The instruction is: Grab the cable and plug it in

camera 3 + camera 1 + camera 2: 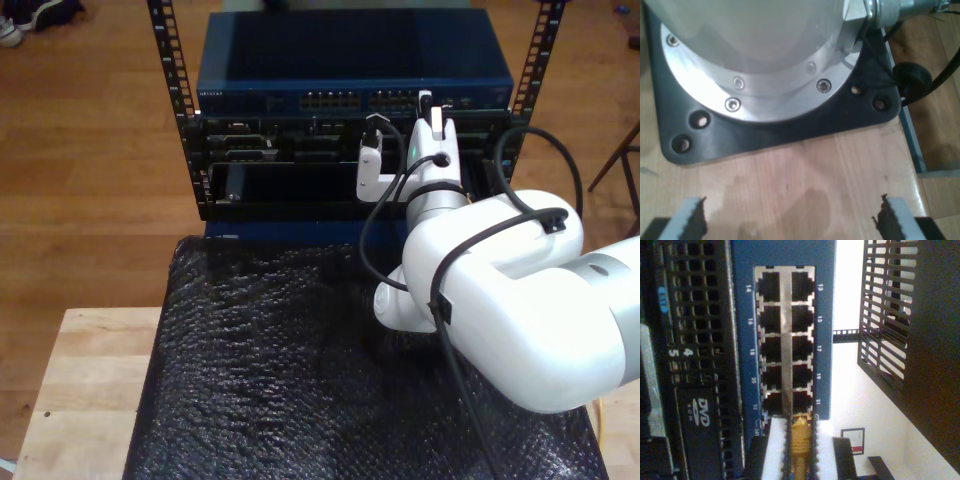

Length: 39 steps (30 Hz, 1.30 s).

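My second gripper (800, 450) pinches the cable (800, 445) lengthwise, plug aimed straight at the switch (782, 300) ports just ahead; my first gripper (790, 220) gapes empty.

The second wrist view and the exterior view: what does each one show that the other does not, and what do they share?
Second wrist view alone: numbered ports on the blue switch seen close, the yellow cable with its plug just short of a port, clamped in my second tool, and a DVD drive label.

Exterior view alone: the white arm, the black bubble wrap, the wooden table and the rack posts.

Both: the blue switch and the equipment beside it.
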Each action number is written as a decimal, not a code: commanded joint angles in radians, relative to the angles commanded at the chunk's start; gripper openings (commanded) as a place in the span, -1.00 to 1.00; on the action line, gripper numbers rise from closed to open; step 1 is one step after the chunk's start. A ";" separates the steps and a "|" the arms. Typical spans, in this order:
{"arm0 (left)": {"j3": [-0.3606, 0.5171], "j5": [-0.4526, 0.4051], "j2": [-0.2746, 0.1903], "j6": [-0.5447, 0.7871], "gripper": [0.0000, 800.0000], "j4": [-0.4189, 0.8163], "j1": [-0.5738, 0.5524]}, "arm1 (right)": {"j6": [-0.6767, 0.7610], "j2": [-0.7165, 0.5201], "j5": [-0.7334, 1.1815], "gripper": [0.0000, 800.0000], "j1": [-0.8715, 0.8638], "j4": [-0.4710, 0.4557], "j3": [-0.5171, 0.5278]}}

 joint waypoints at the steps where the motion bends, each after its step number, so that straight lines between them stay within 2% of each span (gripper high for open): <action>1: 0.000 0.000 0.000 0.000 1.00 0.000 0.000 | 0.002 0.000 0.000 -0.46 0.000 -0.006 0.002; 8: 0.000 0.000 0.000 0.000 1.00 0.000 0.000 | 0.043 -0.028 0.006 -0.36 0.000 -0.029 0.031; 14: 0.000 0.000 0.000 0.000 0.99 0.000 0.000 | 0.046 -0.109 0.041 -0.30 0.014 -0.029 0.115; 22: 0.000 0.000 0.000 0.000 0.99 0.000 0.000 | 0.046 -0.267 0.157 -0.02 0.021 -0.031 0.279; 26: 0.000 0.000 0.000 0.000 0.99 0.000 0.000 | 0.046 -0.370 0.262 0.06 0.021 -0.031 0.341; 33: 0.000 0.000 0.000 0.000 1.00 0.000 0.000 | 0.044 -0.554 0.512 0.09 0.005 -0.034 0.428; 36: 0.000 0.000 0.000 0.000 1.00 0.000 0.000 | 0.044 -0.623 0.637 0.15 -0.023 -0.034 0.448; 39: 0.000 0.000 0.000 0.000 1.00 0.000 0.000 | 0.040 -0.694 0.775 0.31 -0.071 -0.035 0.463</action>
